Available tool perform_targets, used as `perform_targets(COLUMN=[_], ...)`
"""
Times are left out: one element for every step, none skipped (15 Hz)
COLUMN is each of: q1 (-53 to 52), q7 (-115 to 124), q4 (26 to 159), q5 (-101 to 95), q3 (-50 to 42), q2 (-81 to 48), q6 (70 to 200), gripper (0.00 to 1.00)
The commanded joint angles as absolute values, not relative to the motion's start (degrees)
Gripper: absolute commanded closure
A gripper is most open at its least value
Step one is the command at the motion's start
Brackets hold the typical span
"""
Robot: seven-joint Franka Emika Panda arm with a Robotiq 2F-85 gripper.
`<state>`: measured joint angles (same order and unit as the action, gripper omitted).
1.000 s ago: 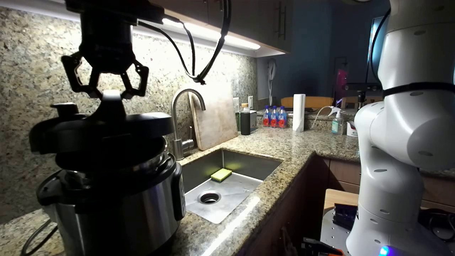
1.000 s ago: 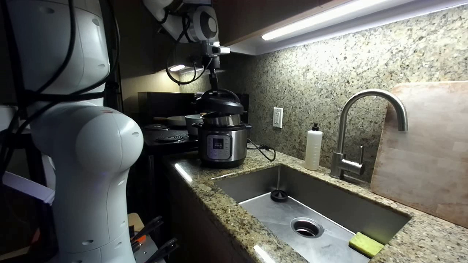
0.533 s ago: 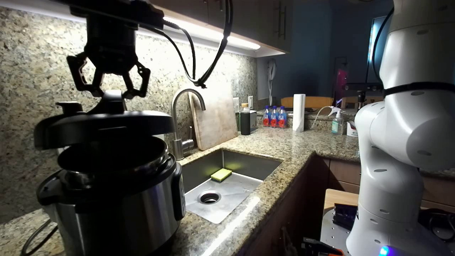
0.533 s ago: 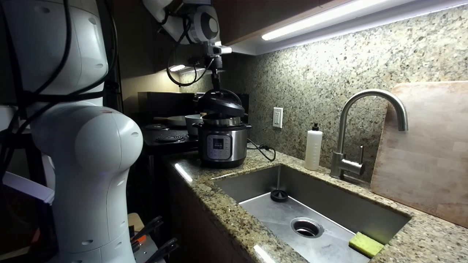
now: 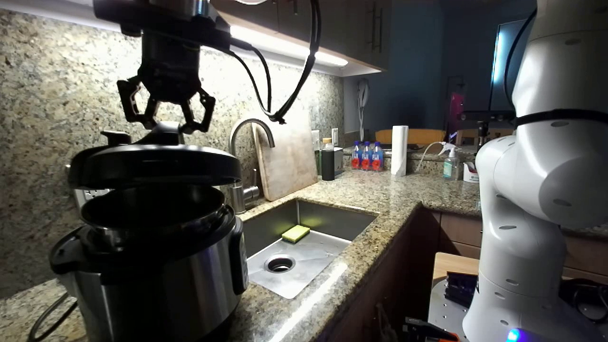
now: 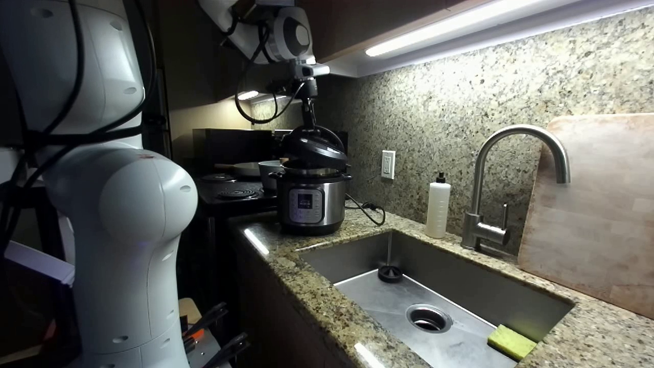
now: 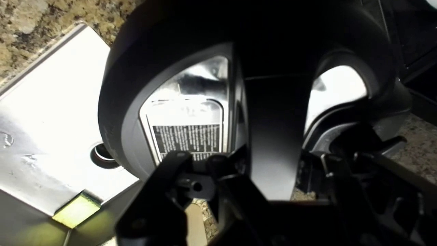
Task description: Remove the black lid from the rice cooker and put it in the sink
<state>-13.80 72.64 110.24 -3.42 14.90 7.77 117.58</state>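
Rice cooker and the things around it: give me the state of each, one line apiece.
Rice cooker: upright, uncovered
Black lid: off, tilted, held above the cooker
Gripper: closed on the lid's handle
Sink: lid not yet in it
Drain: open
Sponge: lying in the sink
Faucet: no water running
White bottle: upright
Three water bottles: upright
Large board: leaning, on edge
Under-cabinet light: lit
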Motion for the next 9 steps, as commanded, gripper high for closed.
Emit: perform_targets(q1=[-12.0,-11.6,-11.2,-10.8,-10.4,-9.9,-9.4,-8.9,-8.4], q7=[74.4,74.3,74.2,74.1,74.1,73.9,73.9,73.7,73.6], q4=[113.4,113.8,114.2,114.6,115.0,115.6,116.3,117.2,118.0], q5=[-4.3,-4.4,-4.4,-4.3,-4.3,-4.2,-4.1,-3.9,-3.8], q3=[14.8,14.7,14.6,14.4,14.4,14.2,14.0,13.8,13.6], q2=[13.5,14.2,15.0,15.8,16.6,17.4,18.3,19.1,19.9], q6=[118.1,118.0,118.0,117.8,117.8,117.7,117.7,117.9,117.8], gripper=[0.89,0.89,0.89,0.89,0.89,0.89,0.89,0.89,0.89])
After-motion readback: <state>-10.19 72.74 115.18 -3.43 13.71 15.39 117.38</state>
